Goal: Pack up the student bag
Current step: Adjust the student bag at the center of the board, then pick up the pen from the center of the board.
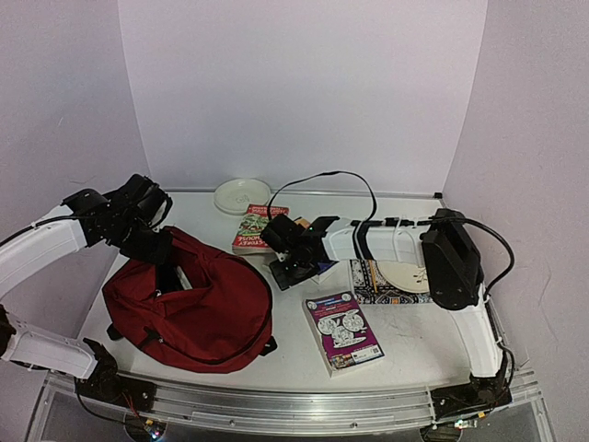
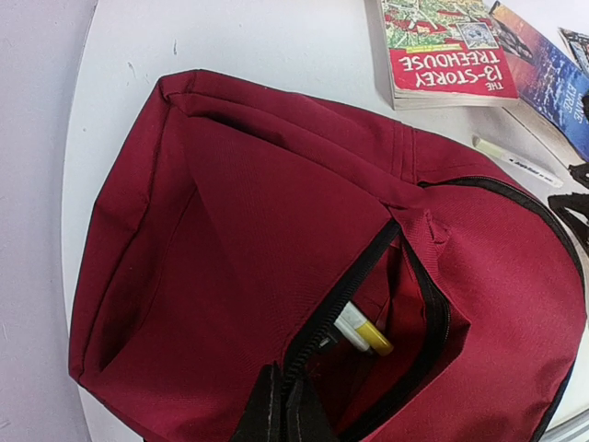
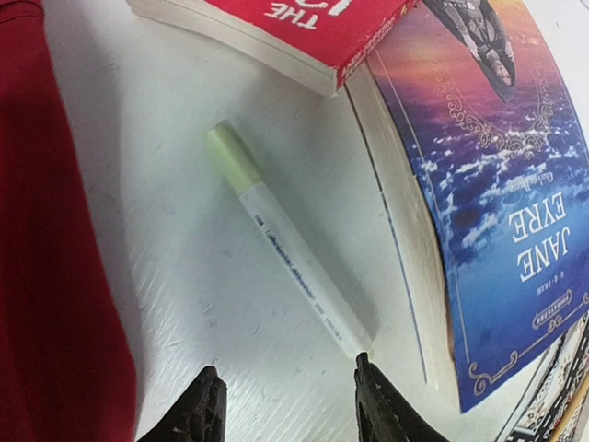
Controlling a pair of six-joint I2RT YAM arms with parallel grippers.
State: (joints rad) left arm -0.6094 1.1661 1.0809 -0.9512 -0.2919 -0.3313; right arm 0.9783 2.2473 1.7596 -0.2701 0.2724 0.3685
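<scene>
- The student bag (image 1: 198,308), dark red with a black zip, lies slumped on the left part of the white table (image 1: 294,364), just in front of the left arm.
- The left claw (image 2: 283,416) is pressed together on the zip edge of the student bag and holds the mouth of the pocket open.
- Inside that opening a yellow-capped marker (image 2: 374,339) lies beside a white one against the red fabric.
- The right claw (image 3: 294,410) is spread, with nothing between its fingers (image 3: 207,410). It hovers low over the table just to the right of the bag.
- A white marker (image 3: 293,269) with a pale green cap lies flat on the table right below the right claw. Its plain end is near the claw's right finger, and its cap points towards the red book (image 3: 285,28).
- The red book, "The 13-Storey Treehouse", lies beyond the bag. One of its corners overlaps the "Jane Eyre" book (image 3: 502,212), which lies just beside the marker.
- A purple book (image 1: 342,331) lies flat nearer the front edge, well apart from the bag.
- A patterned book (image 1: 368,284) with a pale plate (image 1: 405,274) on it sits under the right arm.
- A round white lid (image 1: 241,195) rests at the far edge of the table.
</scene>
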